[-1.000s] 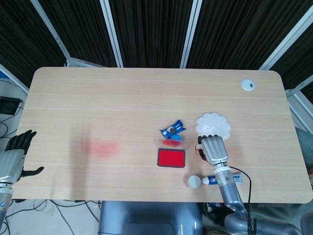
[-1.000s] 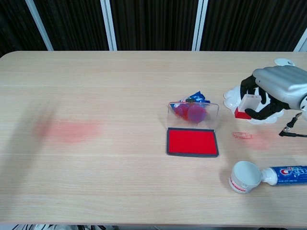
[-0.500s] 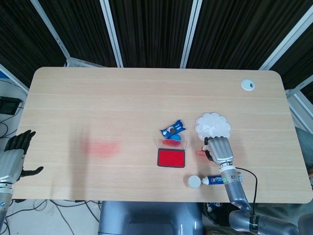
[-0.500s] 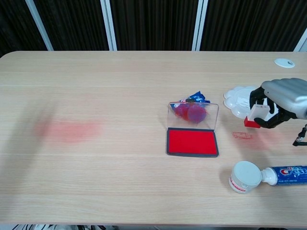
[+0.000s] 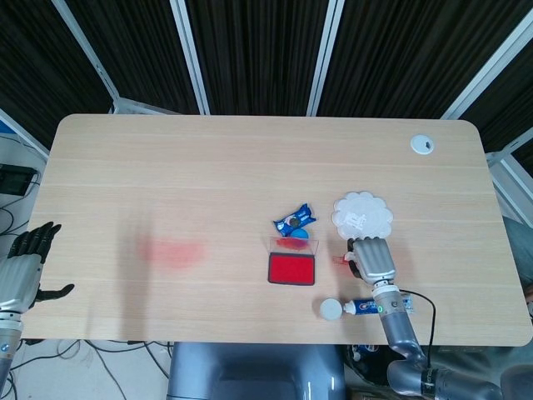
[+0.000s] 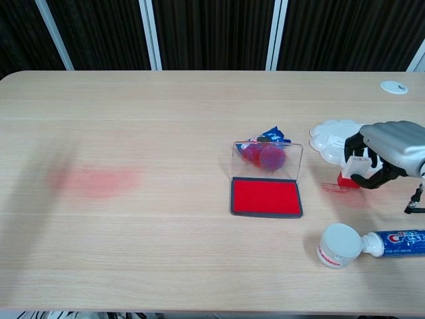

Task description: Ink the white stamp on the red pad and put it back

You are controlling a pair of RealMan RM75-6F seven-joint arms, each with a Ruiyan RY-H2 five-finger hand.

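Observation:
The white stamp point(image 6: 352, 167) has a red base and is tilted, pinched in the fingers of my right hand point(image 6: 389, 152). Its base is down at the tabletop, just right of a faint red print point(image 6: 333, 187). In the head view my right hand point(image 5: 372, 258) covers most of the stamp, and only a bit of its white body shows. The red ink pad point(image 6: 265, 197) point(image 5: 291, 270) lies open to the left of that hand, apart from it. My left hand point(image 5: 22, 273) hangs off the table's left edge with its fingers apart, holding nothing.
The pad's clear lid point(image 6: 267, 156) stands up behind it, with a blue wrapper point(image 6: 270, 135) beyond. A white scalloped dish point(image 6: 332, 136) lies behind my right hand. A toothpaste tube with a white cap point(image 6: 342, 244) lies near the front edge. A pink smear point(image 6: 93, 179) marks the left side.
My right hand has lowered the stamp in front of the white dish. The stamp's base now sits at the tabletop. The left hand has not moved.

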